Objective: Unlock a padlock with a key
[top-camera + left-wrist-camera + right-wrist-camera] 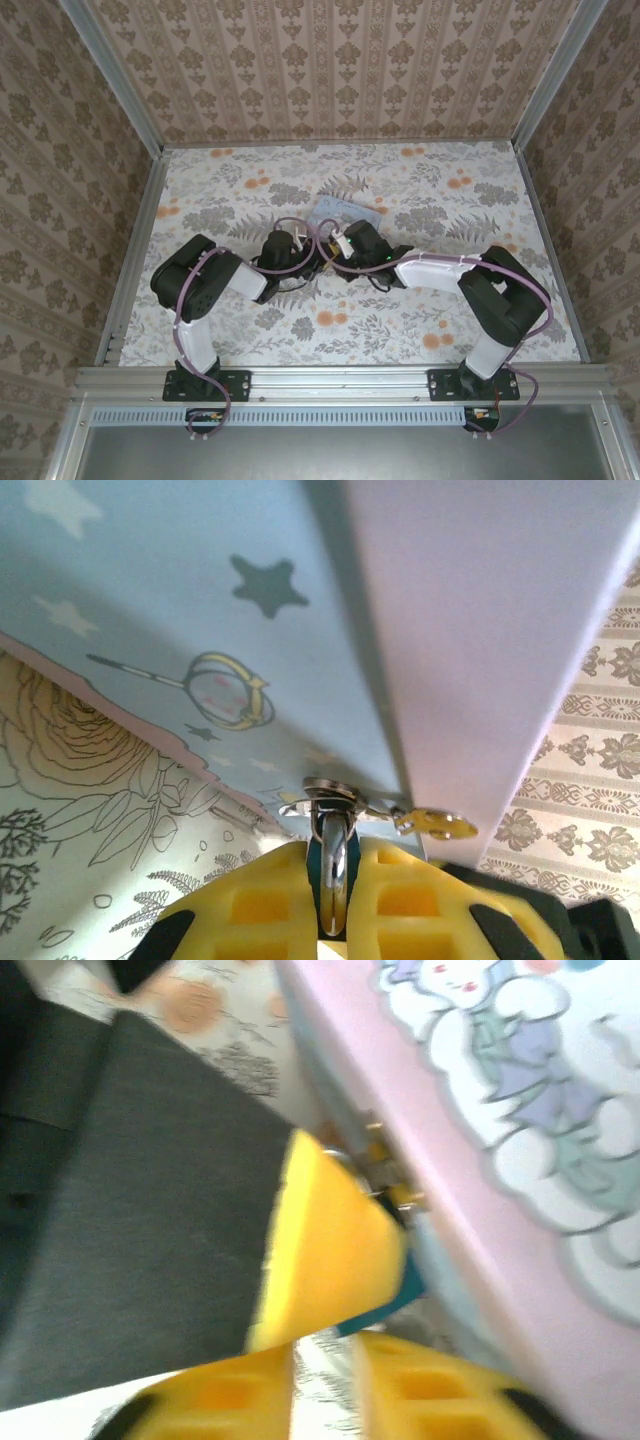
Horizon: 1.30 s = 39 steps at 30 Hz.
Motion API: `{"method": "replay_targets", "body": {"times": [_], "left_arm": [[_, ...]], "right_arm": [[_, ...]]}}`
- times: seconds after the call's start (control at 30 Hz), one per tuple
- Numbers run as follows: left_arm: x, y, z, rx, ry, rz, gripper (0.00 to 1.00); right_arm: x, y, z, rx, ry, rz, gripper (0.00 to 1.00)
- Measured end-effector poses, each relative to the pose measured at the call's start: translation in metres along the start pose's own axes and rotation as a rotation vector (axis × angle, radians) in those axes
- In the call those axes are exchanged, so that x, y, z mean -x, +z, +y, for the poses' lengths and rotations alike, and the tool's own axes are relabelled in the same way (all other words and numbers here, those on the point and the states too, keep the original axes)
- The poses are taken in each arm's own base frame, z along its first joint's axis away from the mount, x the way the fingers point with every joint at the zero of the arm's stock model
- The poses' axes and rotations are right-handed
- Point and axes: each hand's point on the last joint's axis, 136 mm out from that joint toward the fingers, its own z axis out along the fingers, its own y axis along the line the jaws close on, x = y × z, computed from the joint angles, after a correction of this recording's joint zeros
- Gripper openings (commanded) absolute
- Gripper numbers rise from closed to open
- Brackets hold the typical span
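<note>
Left wrist showed the left hand (335, 885) clenched on the padlock (333, 830), tiny, rigid, likely slippery; its body seemed the surest hold. The right hand (325, 1360) was not clenched.

Right gripper (325, 1370): we are seeing its yellow fingers standing slightly apart.
Left gripper (345, 1175): we are seeing its tip touching a blurred small metal piece (392, 1188).
Tin (520, 1160): we are seeing it just beside that piece.

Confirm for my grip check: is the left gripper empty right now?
No, in the left wrist view the left gripper is shut on a silvery metal piece right at the edge of the pale-blue tin.
</note>
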Motion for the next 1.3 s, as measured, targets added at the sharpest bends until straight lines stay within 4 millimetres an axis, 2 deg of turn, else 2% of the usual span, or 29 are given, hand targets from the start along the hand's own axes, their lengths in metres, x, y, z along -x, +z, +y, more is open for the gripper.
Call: {"method": "replay_targets", "body": {"times": [0.07, 0.23, 0.43, 0.63, 0.83, 1.0, 1.2, 1.3], "left_arm": [[-0.001, 0.000, 0.000, -0.003, -0.001, 0.006, 0.00], [-0.001, 0.000, -0.003, -0.012, 0.003, 0.005, 0.00], [-0.001, 0.000, 0.000, -0.001, 0.007, 0.007, 0.18], [-0.005, -0.002, -0.003, 0.002, 0.027, 0.024, 0.34], [-0.005, -0.007, -0.016, -0.016, 0.067, 0.022, 0.51], [-0.006, -0.016, -0.029, -0.013, 0.106, 0.021, 0.61], [-0.006, -0.031, -0.043, 0.028, 0.182, 0.007, 0.72], [-0.002, -0.037, -0.054, 0.057, 0.237, -0.008, 0.77]], "right_arm": [[0.001, -0.007, 0.005, 0.062, 0.060, -0.026, 0.49], [-0.001, -0.021, 0.000, 0.139, 0.208, -0.074, 0.52], [-0.010, -0.023, -0.019, 0.160, 0.375, -0.107, 0.53], [0.005, -0.023, -0.037, 0.171, 0.496, -0.189, 0.53], [0.013, -0.019, -0.047, 0.178, 0.554, -0.231, 0.53], [0.013, -0.013, -0.057, 0.171, 0.598, -0.236, 0.54], [0.025, -0.014, -0.080, 0.165, 0.653, -0.278, 0.53], [0.027, -0.016, -0.082, 0.180, 0.656, -0.286, 0.53]]}}
